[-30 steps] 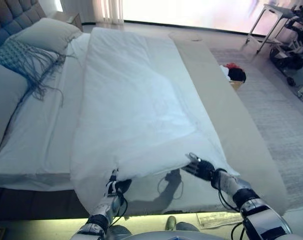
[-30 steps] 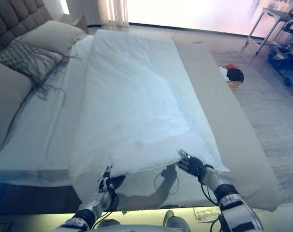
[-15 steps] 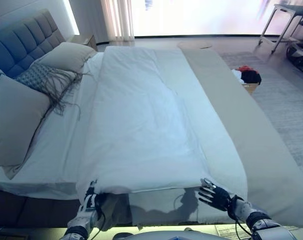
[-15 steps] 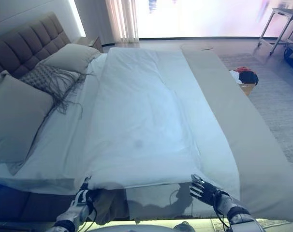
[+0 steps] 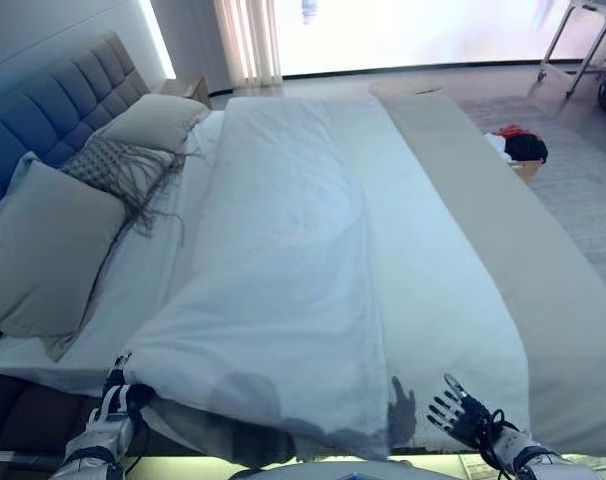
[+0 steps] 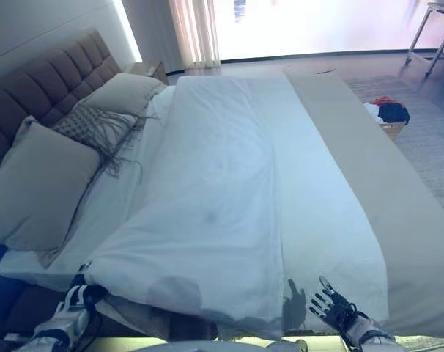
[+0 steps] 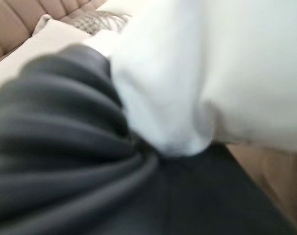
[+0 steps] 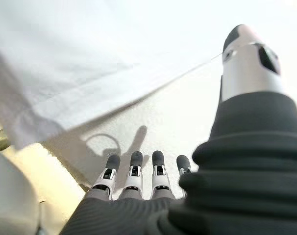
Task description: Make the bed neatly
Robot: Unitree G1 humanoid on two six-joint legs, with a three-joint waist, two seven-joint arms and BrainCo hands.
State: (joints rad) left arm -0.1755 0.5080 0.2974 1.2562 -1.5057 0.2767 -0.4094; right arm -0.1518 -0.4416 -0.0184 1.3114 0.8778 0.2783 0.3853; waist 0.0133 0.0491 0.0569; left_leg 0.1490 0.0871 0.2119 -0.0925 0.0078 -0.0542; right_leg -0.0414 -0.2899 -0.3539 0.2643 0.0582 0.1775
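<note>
Nearest you, at the long side of the bed [image 5: 573, 330], your left hand [image 5: 111, 402] sits at the duvet's [image 5: 303, 260] near left corner. Its wrist view shows white cloth bunched right against the dark cover, so it seems to be gripping that corner, though the fingers themselves are hidden and you cannot tell how they are curled. Holding there makes sense: that corner wants squaring up.

Your right hand [image 5: 461, 415] is at the duvet's near right side, fingers [image 8: 133, 167] straight and spread, holding nothing; it hovers just off the hem, with the white sheet under it. It looks free to smooth or to take a fresh grip.

The duvet lies across the bed, folded back along its right side, so a strip of bedspread stays bare beyond it (a long crease marks that fold). Its near hem is uneven, darker where it droops over the near side.

Farther up, left of the duvet, a grey pillow [image 5: 45, 250], a fringed cushion [image 5: 108, 165] and a second pillow [image 5: 161, 120] lean by the headboard [image 5: 58, 95]. Past the duvet's far right edge, a basket [image 5: 520, 152] of clothes stands on the floor.
</note>
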